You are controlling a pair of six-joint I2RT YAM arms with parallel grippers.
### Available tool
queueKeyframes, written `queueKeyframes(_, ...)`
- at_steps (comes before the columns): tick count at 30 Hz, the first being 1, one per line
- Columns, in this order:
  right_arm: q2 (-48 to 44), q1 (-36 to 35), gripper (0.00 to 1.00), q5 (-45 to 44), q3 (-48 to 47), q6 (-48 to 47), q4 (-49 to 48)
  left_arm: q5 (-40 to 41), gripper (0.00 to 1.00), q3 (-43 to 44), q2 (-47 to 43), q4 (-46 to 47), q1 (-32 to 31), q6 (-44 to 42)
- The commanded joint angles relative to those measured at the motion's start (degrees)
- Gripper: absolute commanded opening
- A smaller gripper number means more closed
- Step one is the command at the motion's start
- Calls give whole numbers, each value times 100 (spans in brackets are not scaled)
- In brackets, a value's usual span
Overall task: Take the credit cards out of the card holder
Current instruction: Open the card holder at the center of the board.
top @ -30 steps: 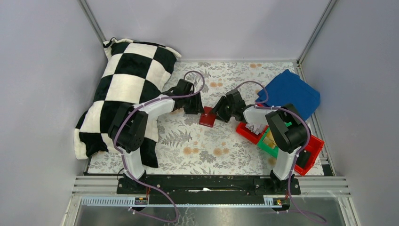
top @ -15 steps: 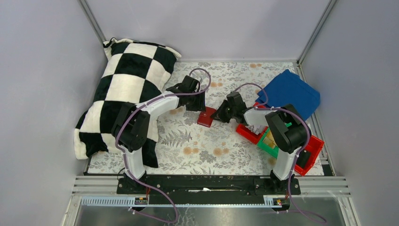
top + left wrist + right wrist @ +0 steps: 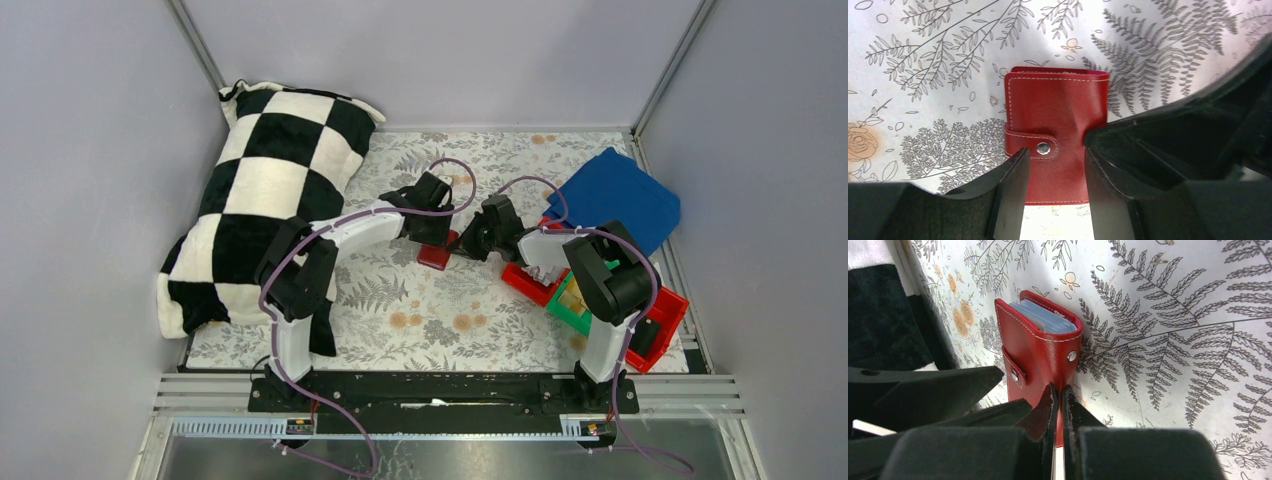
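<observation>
The card holder (image 3: pixel 434 256) is a small dark-red wallet lying snapped closed on the floral cloth at mid-table. In the left wrist view the card holder (image 3: pixel 1055 112) shows its snap tab (image 3: pixel 1043 147). My left gripper (image 3: pixel 1054 167) hovers over its near half, open, one finger on each side of the tab. In the right wrist view my right gripper (image 3: pixel 1058 395) is shut on the near edge of the card holder (image 3: pixel 1040 352). Pale blue edges of the credit cards (image 3: pixel 1045 317) show at its far open end. Seen from above, the left gripper (image 3: pixel 432 233) and right gripper (image 3: pixel 466 246) meet at the wallet.
A black-and-white checkered pillow (image 3: pixel 270 190) lies along the left side. A blue cloth (image 3: pixel 615 195) sits at the back right. Red bins (image 3: pixel 655 322) and a green bin (image 3: pixel 572 305) stand by the right arm's base. The left gripper's fingers (image 3: pixel 948 385) show in the right wrist view.
My right gripper has closed onto the card holder's edge. The left arm has swung right until its gripper is over the card holder. The card holder shifted slightly.
</observation>
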State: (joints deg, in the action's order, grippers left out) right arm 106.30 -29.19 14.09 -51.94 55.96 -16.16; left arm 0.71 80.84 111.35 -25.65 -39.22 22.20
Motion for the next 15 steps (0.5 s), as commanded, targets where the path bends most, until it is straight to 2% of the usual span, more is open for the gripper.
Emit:
queueKeyframes(1, -18, -14, 0, -73, 18, -157, 265, 444, 48, 52, 141, 116, -50, -132)
queueKeyframes(4, -37, -14, 0, -72, 29, -149, 257, 735, 46, -15, 206, 131, -98, -104)
queueKeyframes(9, -62, -15, 0, -75, 35, -150, 253, 918, 33, -107, 241, 294, -121, 8)
queueKeyframes(15, -118, -13, 0, -120, 64, -152, 221, 1161, 0, 15, 316, 159, -147, -90)
